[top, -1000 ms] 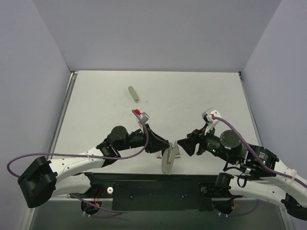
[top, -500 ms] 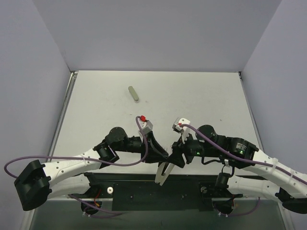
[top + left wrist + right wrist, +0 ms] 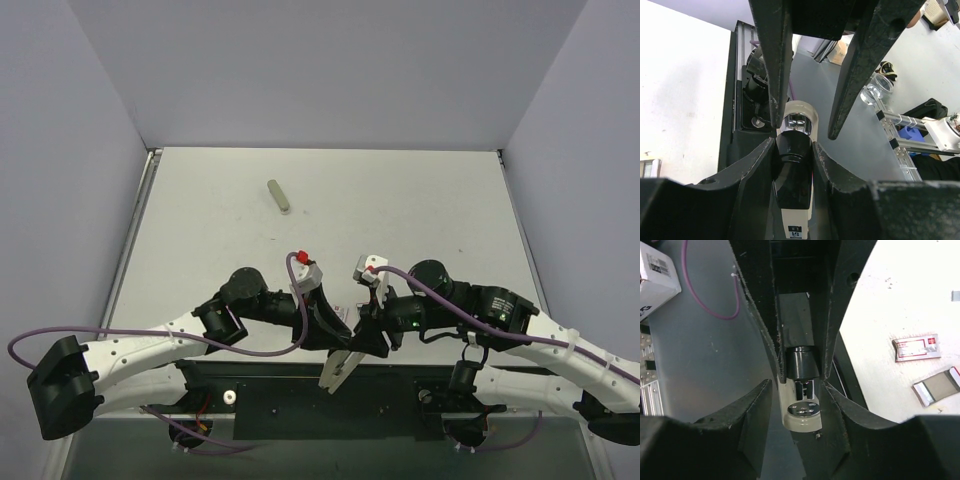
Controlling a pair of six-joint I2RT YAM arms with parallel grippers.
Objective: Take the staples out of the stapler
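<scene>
The stapler (image 3: pixel 333 370) hangs over the table's near edge with its pale body pointing down and outwards. My left gripper (image 3: pixel 335 338) is shut on its black top (image 3: pixel 792 170), with a finger pressed on each side. My right gripper (image 3: pixel 362 338) faces it from the opposite side. In the right wrist view my right gripper (image 3: pixel 799 390) straddles the stapler's front end (image 3: pixel 802 410), still open: one finger (image 3: pixel 840 405) touches the body and a gap remains at the other (image 3: pixel 757 410). The staples are hidden.
An olive-grey rounded bar (image 3: pixel 279 195) lies far back on the table. Two small flat packets (image 3: pixel 916 347) (image 3: pixel 937 385) rest on the white tabletop beside the grippers. The black mounting rail (image 3: pixel 300 392) runs along the near edge under the stapler.
My right arm has swung left from the right side to the stapler, and its jaws have narrowed around the front end. My left gripper carried the stapler slightly down toward the near edge.
</scene>
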